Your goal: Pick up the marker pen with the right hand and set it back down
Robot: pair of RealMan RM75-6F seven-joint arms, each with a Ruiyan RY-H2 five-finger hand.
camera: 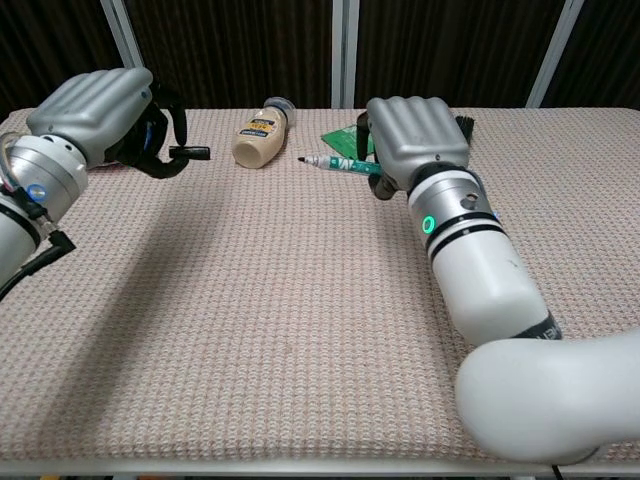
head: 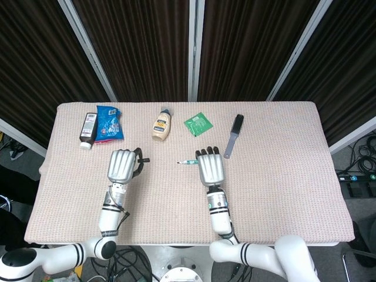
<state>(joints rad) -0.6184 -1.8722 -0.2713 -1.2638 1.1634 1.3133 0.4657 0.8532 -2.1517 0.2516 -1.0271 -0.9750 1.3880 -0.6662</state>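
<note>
The marker pen (camera: 338,163), a slim green-and-white barrel with its tip bared, is sticking out sideways from your right hand (camera: 415,143), whose fingers are curling around its rear end and holding it just above the beige woven tablecloth (camera: 300,330), so it looks ready for setting down. Your left hand (camera: 95,115), well apart, is pinching the small black pen cap (camera: 190,153), judging by its shape. Beyond the pen, a tan squeeze bottle (camera: 258,135) is lying on its side.

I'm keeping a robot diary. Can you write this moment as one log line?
right hand: holds marker pen, uncapped | left hand: holds black cap | hands apart | pen above table
</note>
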